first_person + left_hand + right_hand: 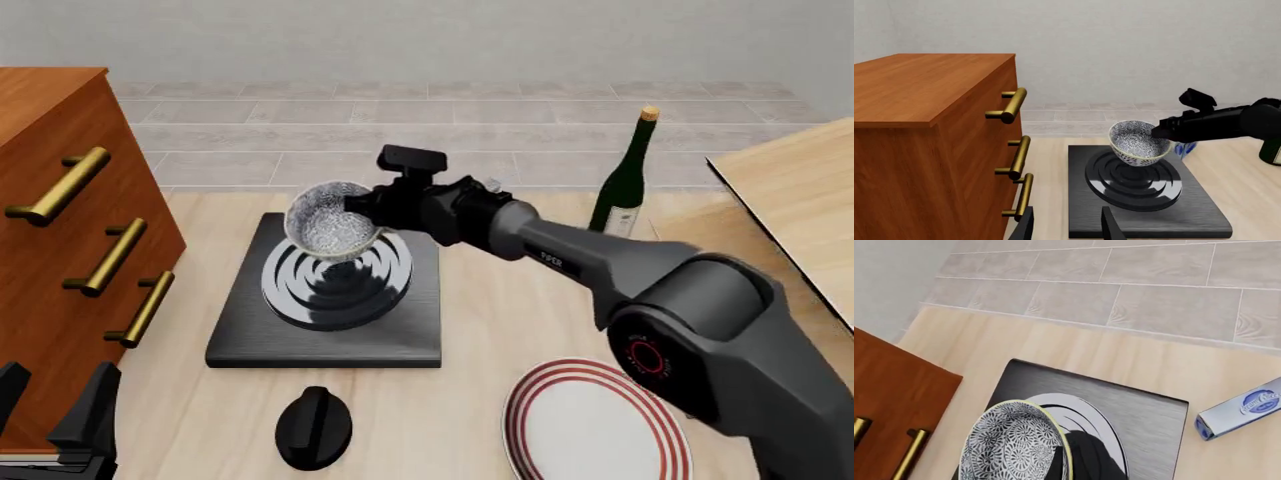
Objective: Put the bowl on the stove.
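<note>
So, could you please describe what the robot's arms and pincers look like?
The right arm is glossy dark grey-black with rounded joint housings, a red ring emblem near its base and small white lettering on the forearm. Its pincer is black. The left pincer shows only as two flat black fingers.

Pale wooden table (494,310) carrying stove (254,335) centre-left, knob (312,427) and plate (594,425) lying at bottom, bottle (622,180) standing upper right

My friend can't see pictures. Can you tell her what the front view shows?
The right arm's pincer holds a small speckled bowl by its rim over the ringed burner of a black stove on a pale wooden table. A wooden drawer chest stands at the left, a green bottle farther back, and a black knob and red-striped plate lie nearer the camera.
</note>
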